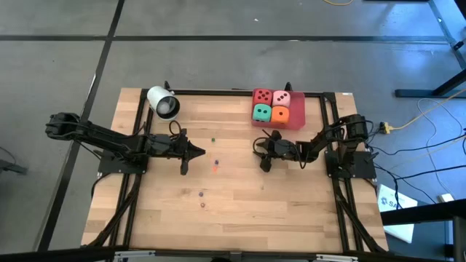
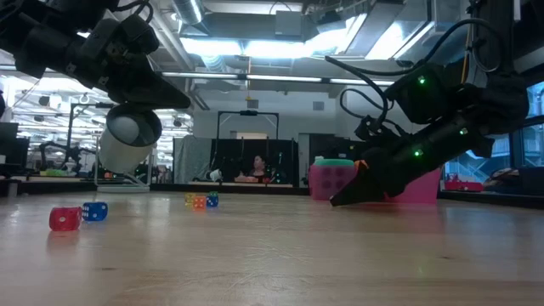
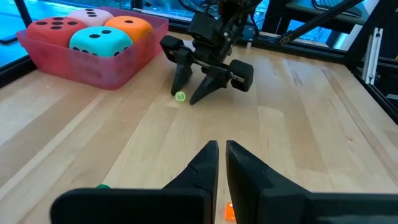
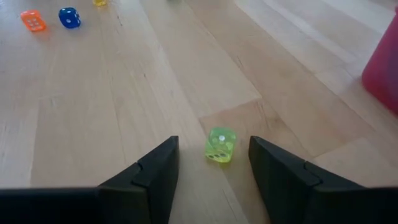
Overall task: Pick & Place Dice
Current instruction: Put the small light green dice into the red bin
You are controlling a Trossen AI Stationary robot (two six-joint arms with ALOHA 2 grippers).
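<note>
1. Wooden table (image 1: 240,211), seen from above: both dark arms reach in twd the centre, the left from the left side, the right from the right.
2. Left gripper (image 1: 201,152) hangs over mid-table, well apart from the tray; its fingers (image 3: 208,163) are pressed nearly together w/ nothing between them.
3. Right gripper (image 1: 259,154) points down at the boards just in front of the tray, fingers spread partway and tips low to the wood.
4. Flat red tray (image 1: 297,120) sits at the table's far edge, right of centre.
5. White cylinder (image 1: 163,102) lies on its side at the far left corner.
6. The four soft dice sit in the left part of the tray in a 2x2 block, touching: red die (image 1: 262,97) and pink die (image 1: 281,98) at the back, green die (image 1: 261,113) and orange die (image 1: 280,114) in front.
7. Small yellow-green die (image 4: 219,145) rests on the wood between the right gripper's fingers, w/ a gap on both sides.
8. More tiny dice lie scattered mid-table, incl. a small orange die (image 4: 32,20) and a small blue die (image 4: 69,17) side by side.
</note>
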